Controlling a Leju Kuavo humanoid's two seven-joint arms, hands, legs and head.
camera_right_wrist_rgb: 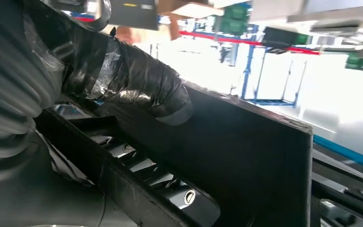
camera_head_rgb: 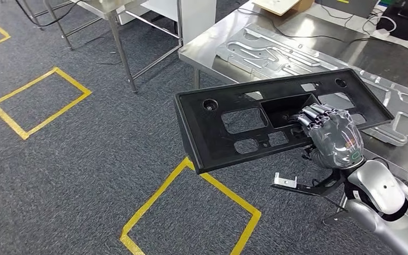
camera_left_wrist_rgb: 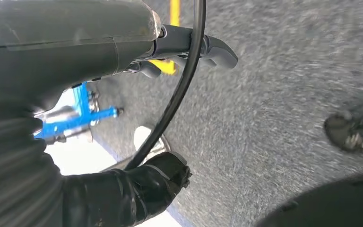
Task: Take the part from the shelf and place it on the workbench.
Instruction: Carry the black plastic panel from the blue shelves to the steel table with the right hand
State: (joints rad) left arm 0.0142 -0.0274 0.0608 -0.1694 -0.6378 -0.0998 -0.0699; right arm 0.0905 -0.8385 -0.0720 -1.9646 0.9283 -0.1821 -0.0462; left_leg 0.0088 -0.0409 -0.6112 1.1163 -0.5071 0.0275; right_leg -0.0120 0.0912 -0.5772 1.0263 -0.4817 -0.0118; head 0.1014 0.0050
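Fingers [camera_head_rgb: 312,116] of my right hand [camera_head_rgb: 332,135] curl over an inner edge of the black part [camera_head_rgb: 234,125], hooked into its deep middle recess, so I grip it there. From my right wrist, I see what my head cannot: my taped thumb [camera_right_wrist_rgb: 142,85] pressing one face of the panel wall while the metal fingertips [camera_right_wrist_rgb: 137,163] line up on the other side. My right arm [camera_head_rgb: 382,196] reaches up from below, back of the hand upward.

The part is a long flat black panel with rectangular cut-outs and round holes near its corners. It hangs tilted in the air, one end over the workbench [camera_head_rgb: 212,50], just above the grey metal plate [camera_head_rgb: 276,50] lying there, the other end out over the carpet [camera_head_rgb: 85,175].

My left hand [camera_left_wrist_rgb: 189,45] hangs over the carpet, fingers loosely bent, holding nothing.
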